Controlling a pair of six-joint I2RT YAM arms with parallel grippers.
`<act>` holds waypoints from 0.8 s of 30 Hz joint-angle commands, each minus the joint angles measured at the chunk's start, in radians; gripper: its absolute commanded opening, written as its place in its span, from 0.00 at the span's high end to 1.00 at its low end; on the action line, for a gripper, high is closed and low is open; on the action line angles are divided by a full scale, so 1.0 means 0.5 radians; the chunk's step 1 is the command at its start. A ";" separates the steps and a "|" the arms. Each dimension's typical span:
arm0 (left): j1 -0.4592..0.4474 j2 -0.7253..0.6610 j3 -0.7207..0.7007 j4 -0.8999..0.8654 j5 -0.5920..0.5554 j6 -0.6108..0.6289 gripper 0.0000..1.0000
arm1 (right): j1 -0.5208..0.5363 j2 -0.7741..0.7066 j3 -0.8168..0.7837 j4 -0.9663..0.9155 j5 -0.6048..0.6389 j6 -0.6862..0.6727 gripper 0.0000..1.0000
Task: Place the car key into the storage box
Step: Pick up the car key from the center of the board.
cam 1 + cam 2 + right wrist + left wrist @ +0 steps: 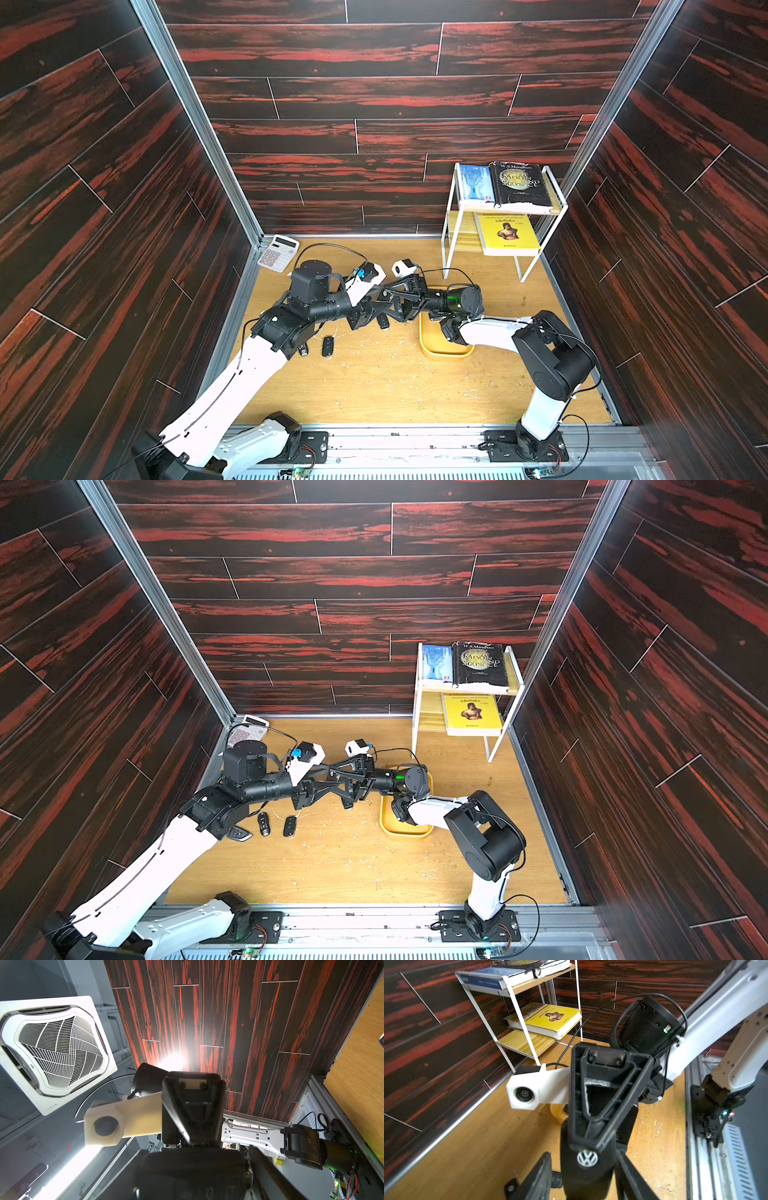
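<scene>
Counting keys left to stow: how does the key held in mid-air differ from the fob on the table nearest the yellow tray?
The car key sits off the table between jaws; the key fob lies flat on it, untouched. The car key shows a VW badge; the key fob's markings are too small to read. Both are black, both outside the storage box.

My wooden tabletop (pixel 374 386), calculator (pixel 277 252) left of centre, white shelf rack (pixel 446 249) right of centre, yellow storage box (pixel 444 353) mid-frame, three key fobs (pixel 264 824) left of it
</scene>
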 commanded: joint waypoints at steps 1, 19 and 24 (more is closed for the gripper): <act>-0.001 -0.052 -0.024 0.044 -0.024 -0.013 0.02 | -0.001 0.015 -0.022 0.525 -0.001 0.227 0.36; 0.618 -0.186 -0.078 0.013 -0.755 -0.977 0.00 | -0.327 0.057 -0.043 0.115 -0.208 -0.323 0.40; 0.918 0.414 0.515 -0.801 -1.033 -1.215 0.00 | -0.390 -0.249 0.069 -1.480 -0.283 -1.545 0.38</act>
